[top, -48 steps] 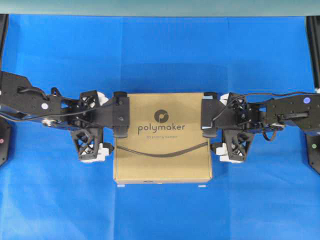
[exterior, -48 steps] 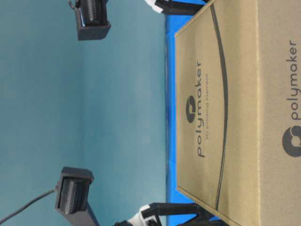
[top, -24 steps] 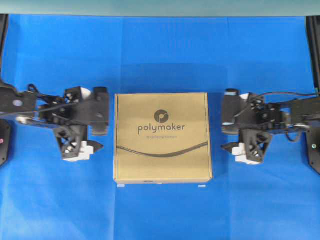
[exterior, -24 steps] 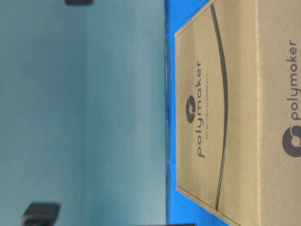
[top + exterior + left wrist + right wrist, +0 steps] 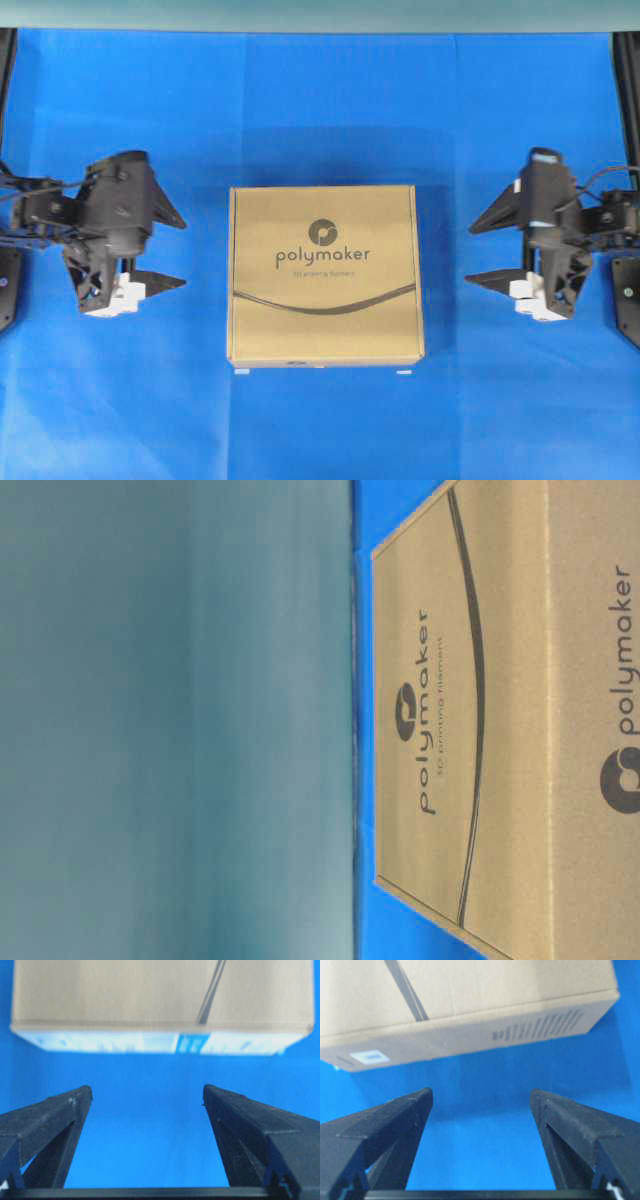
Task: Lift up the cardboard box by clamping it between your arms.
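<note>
The cardboard box (image 5: 325,274) lies flat on the blue worktop (image 5: 320,110), near its centre in the overhead view, with the "polymaker" logo and a curved dark line on its top face. The left hand (image 5: 176,250) is to the left of the box and the right hand (image 5: 478,252) to the right of it; both are well apart from the box, with blue worktop showing between fingertips and box sides. Each hand has its fingers spread wide and holds nothing. The overhead view alone shows both arms and the box together. The table-level view shows only the box (image 5: 500,720) against a plain teal background, turned sideways, with a second logo on the near side face that the overhead view does not reveal; no hand appears there. The left wrist view shows the left hand (image 5: 147,1094) aimed at a box (image 5: 160,1005) side that carries a pale blue-and-white label. The right wrist view shows the right hand (image 5: 481,1094) facing the box (image 5: 465,1005) side with small dark printed text and a small white sticker.
</note>
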